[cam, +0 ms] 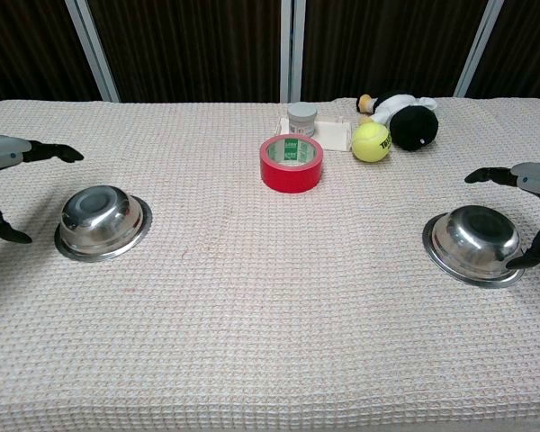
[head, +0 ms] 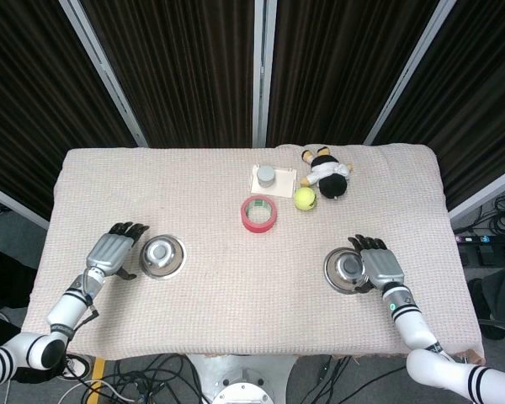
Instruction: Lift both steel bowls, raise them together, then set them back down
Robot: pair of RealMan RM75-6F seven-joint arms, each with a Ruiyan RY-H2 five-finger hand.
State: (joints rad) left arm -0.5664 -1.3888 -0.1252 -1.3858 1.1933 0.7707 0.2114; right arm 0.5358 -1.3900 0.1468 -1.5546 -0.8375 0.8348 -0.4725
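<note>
Two steel bowls stand upside down on the cloth-covered table. The left bowl (head: pixel 162 256) (cam: pixel 102 220) has my left hand (head: pixel 114 252) (cam: pixel 4 162) just beside its outer edge, fingers spread and holding nothing. The right bowl (head: pixel 345 269) (cam: pixel 476 241) has my right hand (head: pixel 380 266) (cam: pixel 526 193) at its outer rim, fingers apart over the bowl's side and thumb (cam: pixel 527 259) low by the rim. Whether either hand touches its bowl is unclear.
A red tape roll (head: pixel 258 212) (cam: pixel 291 163) lies mid-table. Behind it are a small grey jar on a white tray (head: pixel 267 177) (cam: pixel 301 118), a yellow tennis ball (head: pixel 304 199) (cam: pixel 371 141) and a black-and-white plush toy (head: pixel 326 175) (cam: pixel 407 120). Dark curtains hang behind the table.
</note>
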